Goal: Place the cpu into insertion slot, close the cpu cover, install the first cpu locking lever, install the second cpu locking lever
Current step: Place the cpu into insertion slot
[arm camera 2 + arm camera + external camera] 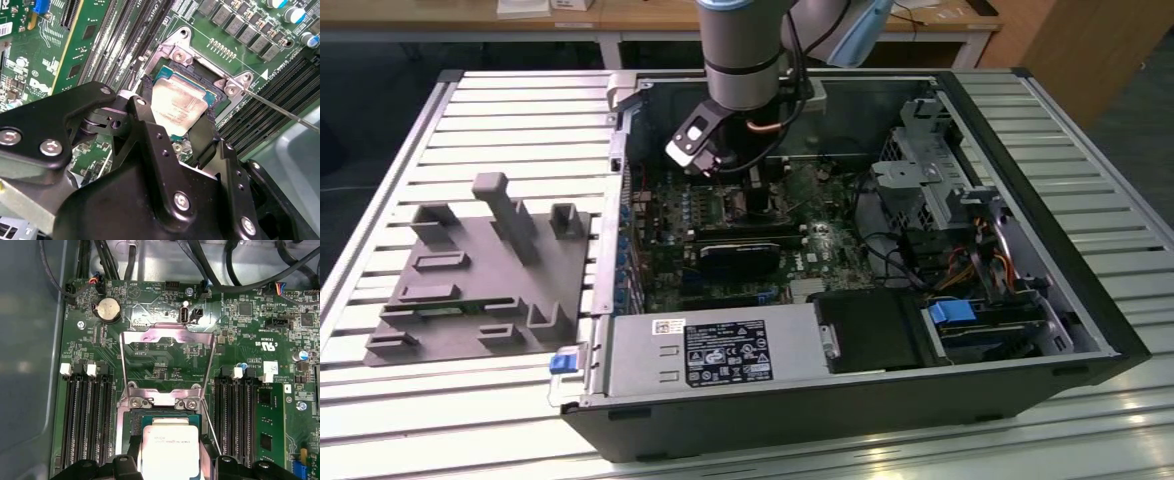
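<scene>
A ribbed, silvery metal tabletop (480, 110) spreads across the exterior view; bright glare lies on the slats along its near edge; beyond its far edge stands a wooden desk (654, 15) on white legs (608, 48), papers (523, 7) on top; a wooden cabinet (1081, 40) rises past the far corner on the exterior view's right; the floor (354, 120) is dark.

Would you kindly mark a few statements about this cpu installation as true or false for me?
1. The gripper grips the cpu between its fingers. True.
2. The cpu cover is closed over the insertion slot. False: it is swung open, lying back from the slot.
3. The cpu is over the insertion slot. True.
4. All the long black slots lie on one side of the socket. False: memory slots flank it on both sides.
</scene>
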